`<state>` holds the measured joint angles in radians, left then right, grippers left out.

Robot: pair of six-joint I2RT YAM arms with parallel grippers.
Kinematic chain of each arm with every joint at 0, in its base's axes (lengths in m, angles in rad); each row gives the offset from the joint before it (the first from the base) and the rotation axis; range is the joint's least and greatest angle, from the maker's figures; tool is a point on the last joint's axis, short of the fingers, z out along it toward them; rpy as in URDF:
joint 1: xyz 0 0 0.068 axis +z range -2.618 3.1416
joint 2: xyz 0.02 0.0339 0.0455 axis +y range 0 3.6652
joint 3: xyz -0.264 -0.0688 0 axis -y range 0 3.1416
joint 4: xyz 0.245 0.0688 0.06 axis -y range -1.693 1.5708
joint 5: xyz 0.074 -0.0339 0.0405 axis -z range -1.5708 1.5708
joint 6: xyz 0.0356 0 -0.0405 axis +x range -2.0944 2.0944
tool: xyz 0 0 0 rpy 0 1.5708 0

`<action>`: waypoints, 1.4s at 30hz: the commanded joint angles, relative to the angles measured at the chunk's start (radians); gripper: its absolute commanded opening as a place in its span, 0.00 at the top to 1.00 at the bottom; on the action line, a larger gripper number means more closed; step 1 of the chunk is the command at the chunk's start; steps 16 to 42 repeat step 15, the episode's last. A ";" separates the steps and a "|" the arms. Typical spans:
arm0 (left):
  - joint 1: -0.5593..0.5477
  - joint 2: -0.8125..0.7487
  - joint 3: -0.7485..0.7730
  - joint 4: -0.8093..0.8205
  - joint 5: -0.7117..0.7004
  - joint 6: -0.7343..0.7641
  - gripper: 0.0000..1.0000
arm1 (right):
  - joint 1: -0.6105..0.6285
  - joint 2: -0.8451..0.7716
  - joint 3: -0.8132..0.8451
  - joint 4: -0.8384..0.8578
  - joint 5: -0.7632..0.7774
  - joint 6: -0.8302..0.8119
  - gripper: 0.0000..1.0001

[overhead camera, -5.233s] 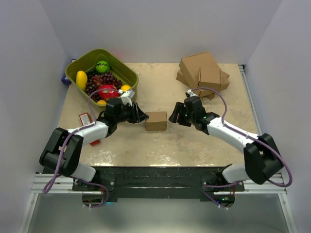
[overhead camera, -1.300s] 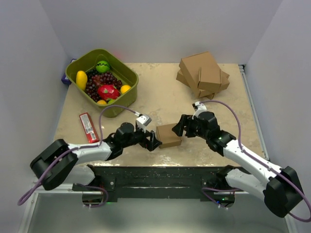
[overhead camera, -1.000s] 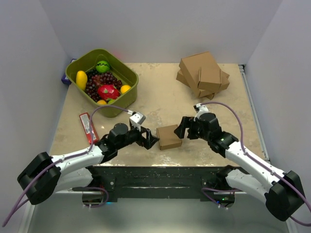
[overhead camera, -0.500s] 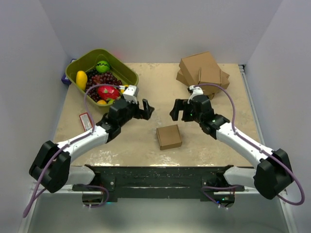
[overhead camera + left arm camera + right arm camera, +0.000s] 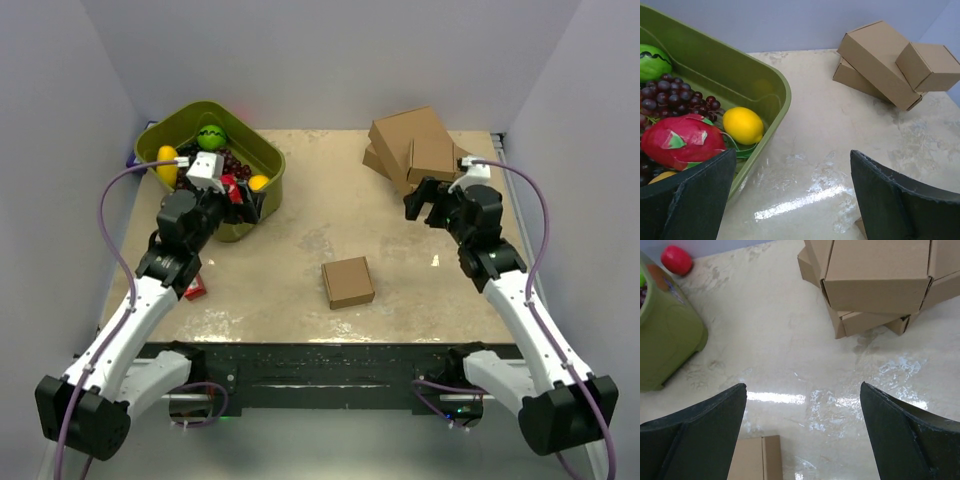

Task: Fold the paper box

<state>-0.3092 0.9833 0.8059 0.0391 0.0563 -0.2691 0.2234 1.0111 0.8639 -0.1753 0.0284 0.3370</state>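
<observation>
The paper box [image 5: 348,282] lies flat and closed on the table, a small squarish brown piece near the front middle. Neither gripper touches it. My left gripper [image 5: 245,203] is open, drawn back to the left beside the green tub, with nothing between its fingers [image 5: 700,200]. Over at the right, my right gripper [image 5: 424,205] hovers open and empty just in front of the carton stack. In the right wrist view the paper box [image 5: 752,460] shows at the bottom edge below the gripper [image 5: 803,385]. The left wrist view shows the left gripper [image 5: 792,152] at the edge of the green tub.
A green tub [image 5: 265,150] of fruit stands at the back left, its wall [image 5: 725,65] close to my left fingers. A stack of larger brown cartons [image 5: 415,145] sits at the back right. A red packet [image 5: 193,290] lies under the left arm. A red ball [image 5: 676,260] lies behind the tub.
Both arms have pulled away from the paper box, the left toward the tub, the right toward the cartons. The box stays flat on the table. The right gripper opened wider.
</observation>
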 commanded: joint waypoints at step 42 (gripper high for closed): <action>0.001 -0.034 0.035 -0.131 -0.033 0.064 0.00 | -0.004 -0.095 -0.014 0.019 0.010 -0.009 0.01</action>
